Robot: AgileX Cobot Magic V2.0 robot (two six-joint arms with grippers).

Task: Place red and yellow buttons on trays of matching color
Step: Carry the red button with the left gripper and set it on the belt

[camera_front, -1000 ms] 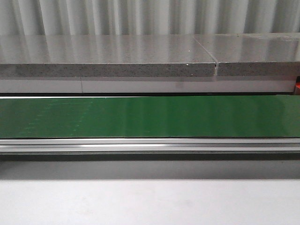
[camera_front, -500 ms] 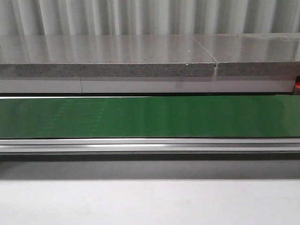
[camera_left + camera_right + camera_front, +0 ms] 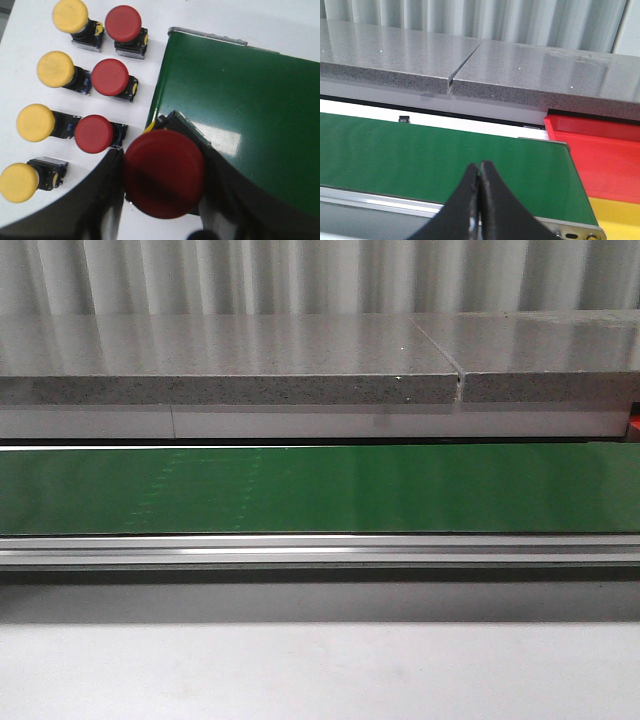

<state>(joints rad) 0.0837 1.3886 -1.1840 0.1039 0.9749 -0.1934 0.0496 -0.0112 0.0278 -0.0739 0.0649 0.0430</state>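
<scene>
In the left wrist view my left gripper (image 3: pixel 164 175) is shut on a red button (image 3: pixel 164 172), held over the end of the green belt (image 3: pixel 240 110). Three more red buttons (image 3: pixel 110 76) and several yellow buttons (image 3: pixel 55 69) stand in two columns on the white table beside the belt. In the right wrist view my right gripper (image 3: pixel 480 167) is shut with nothing in it, above the belt's near rail. A red tray (image 3: pixel 600 160) and a yellow tray (image 3: pixel 617 215) lie past the belt's end. The front view shows no gripper and no button.
The green belt (image 3: pixel 320 488) runs across the front view with an aluminium rail (image 3: pixel 320 550) in front and a grey stone shelf (image 3: pixel 230 360) behind. White tabletop (image 3: pixel 320 670) lies nearest. A corrugated wall stands behind the shelf.
Faint marks on the green belt have drifted to the right in the front view. Nothing else has changed there.
</scene>
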